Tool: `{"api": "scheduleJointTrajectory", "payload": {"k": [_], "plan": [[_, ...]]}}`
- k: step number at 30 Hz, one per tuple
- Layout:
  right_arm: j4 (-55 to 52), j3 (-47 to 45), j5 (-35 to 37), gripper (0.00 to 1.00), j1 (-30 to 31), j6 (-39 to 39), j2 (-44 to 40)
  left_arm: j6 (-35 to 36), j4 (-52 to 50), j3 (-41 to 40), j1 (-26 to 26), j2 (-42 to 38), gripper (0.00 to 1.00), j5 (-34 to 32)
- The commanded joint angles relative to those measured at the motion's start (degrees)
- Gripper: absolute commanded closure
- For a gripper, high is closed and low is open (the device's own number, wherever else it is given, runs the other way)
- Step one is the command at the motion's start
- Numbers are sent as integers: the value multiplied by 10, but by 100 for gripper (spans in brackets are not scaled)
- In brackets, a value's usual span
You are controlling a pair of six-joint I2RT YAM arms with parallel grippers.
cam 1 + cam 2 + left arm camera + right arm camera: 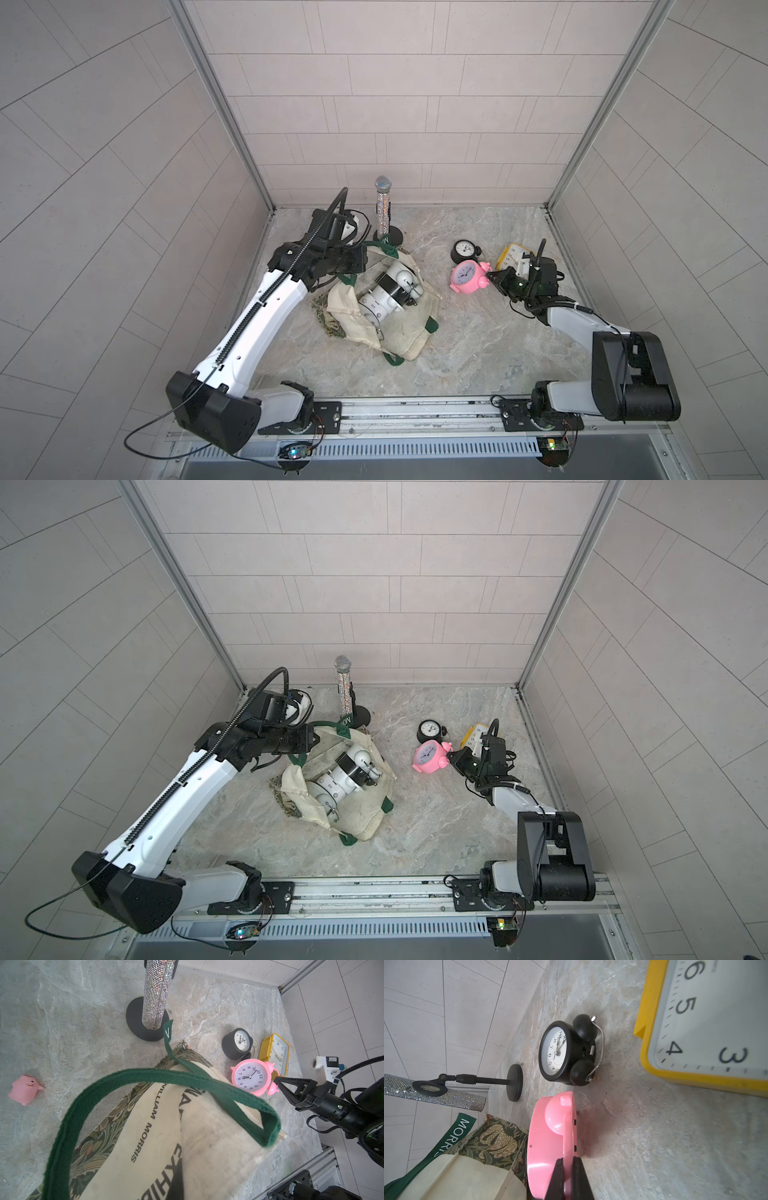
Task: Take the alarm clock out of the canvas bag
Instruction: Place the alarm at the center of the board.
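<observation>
Alarm clocks outside canvas bag: three, pink clock pinched in right gripper; left gripper, tips obscured, clamps one green handle.

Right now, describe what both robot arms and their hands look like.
The left arm and right arm are white shells with black joint housings. A ribbed black cable track runs along the left one; thin black wires loop by the right wrist. The right hand is black with triangular fingers; the left hand is black.

Clocks inside canvas bag, more clocks to its right, microphone stand behind.
</observation>
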Motion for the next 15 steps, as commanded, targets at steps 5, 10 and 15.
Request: {"api": "scheduleJointTrajectory", "payload": {"k": [5,10,15], "plan": [[-5,-4,29,100,-3,-7,32,-9,68,2,3,-11,100,27],[0,2,21,98,-3,-17,66,-9,69,0,3,-11,100,27],[6,10,19,93,-3,-28,98,-10,71,-3,3,-10,100,28]]}}
